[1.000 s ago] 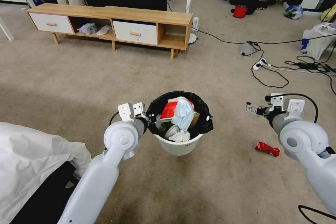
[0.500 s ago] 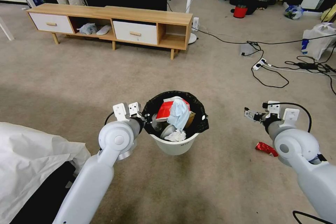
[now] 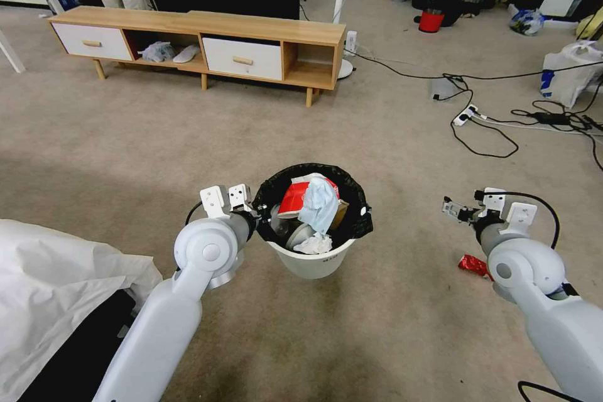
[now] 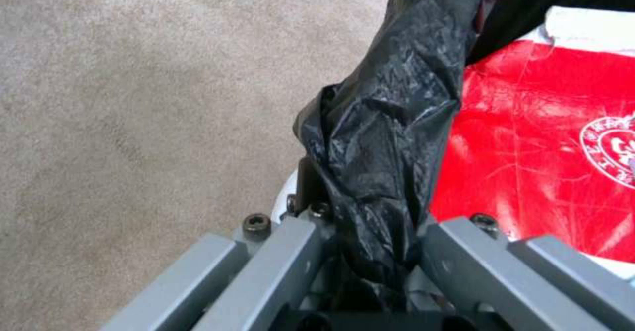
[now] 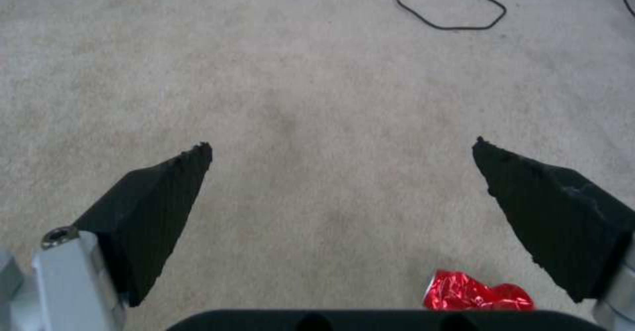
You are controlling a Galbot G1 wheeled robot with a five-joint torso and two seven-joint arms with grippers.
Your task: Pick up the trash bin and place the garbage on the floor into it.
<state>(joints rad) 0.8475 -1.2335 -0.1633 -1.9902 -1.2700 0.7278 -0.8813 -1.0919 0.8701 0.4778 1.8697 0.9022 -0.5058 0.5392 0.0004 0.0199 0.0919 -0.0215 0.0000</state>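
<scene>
While the head view shows the whole trash bin held up off the carpet, white with a black bag folded over its rim, the left wrist view shows the bag's fold pinched between the left gripper's clenched fingers. A red-white packet, a light blue mask and a crumpled tissue lie inside. From the right wrist view, the right gripper hangs spread wide over bare carpet, with the crushed red can on the floor just below it. Compared with a second ago, the bin hangs slightly left and the right gripper is lower.
</scene>
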